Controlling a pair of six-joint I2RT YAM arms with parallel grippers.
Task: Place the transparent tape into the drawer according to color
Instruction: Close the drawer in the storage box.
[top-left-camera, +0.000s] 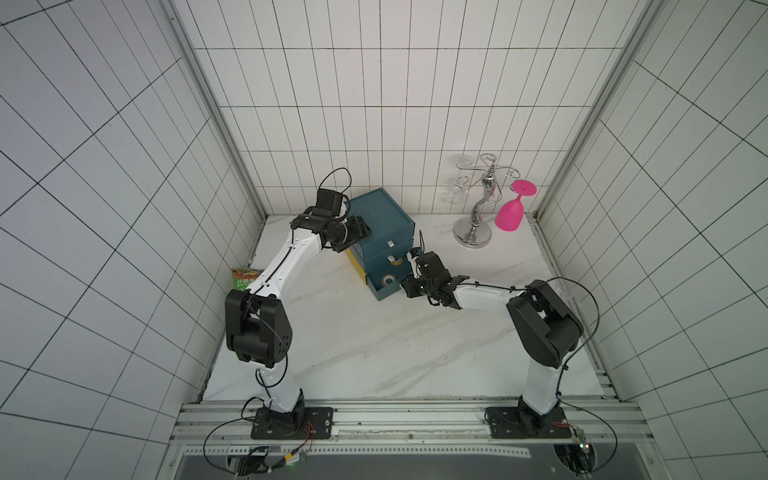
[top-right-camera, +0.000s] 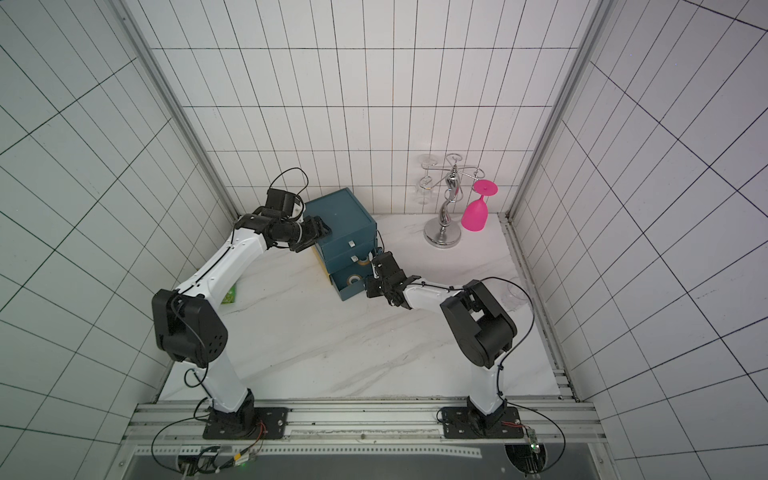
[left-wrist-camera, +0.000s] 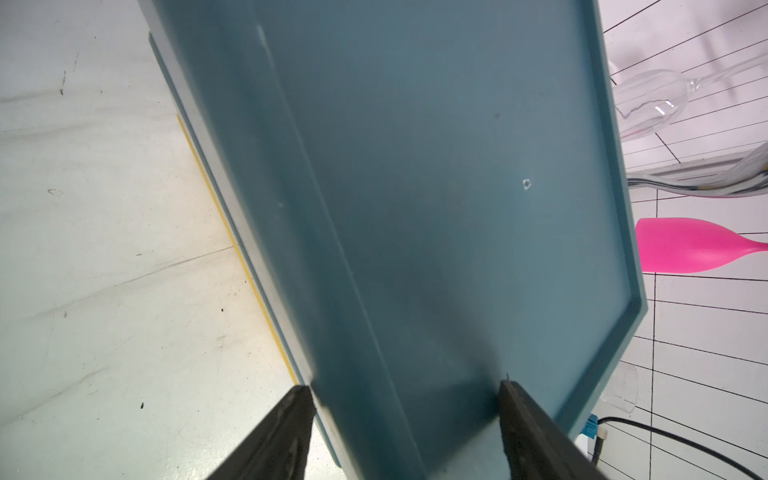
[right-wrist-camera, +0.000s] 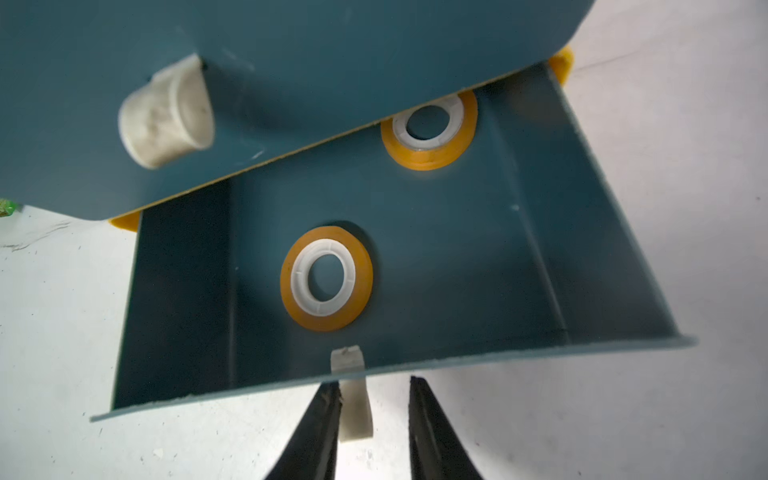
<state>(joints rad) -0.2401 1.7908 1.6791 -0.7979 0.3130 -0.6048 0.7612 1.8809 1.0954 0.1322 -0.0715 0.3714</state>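
Right wrist view shows two orange-yellow tape rolls (right-wrist-camera: 326, 278) in the open bottom drawer (right-wrist-camera: 602, 257), right gripper (right-wrist-camera: 374, 382) narrowly apart around its tab (right-wrist-camera: 355, 415); left wrist view: left gripper (left-wrist-camera: 405, 386) wide astride the cabinet (left-wrist-camera: 415, 187) at the desk's (top-left-camera: 374, 353) eleven o'clock.

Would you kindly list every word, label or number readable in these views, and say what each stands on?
Green printed packet by the left wall: white characters, too small and blurred to read.
Blue-green drawer cabinet, orange-yellow tape rolls, pink plastic goblet: no writing visible.
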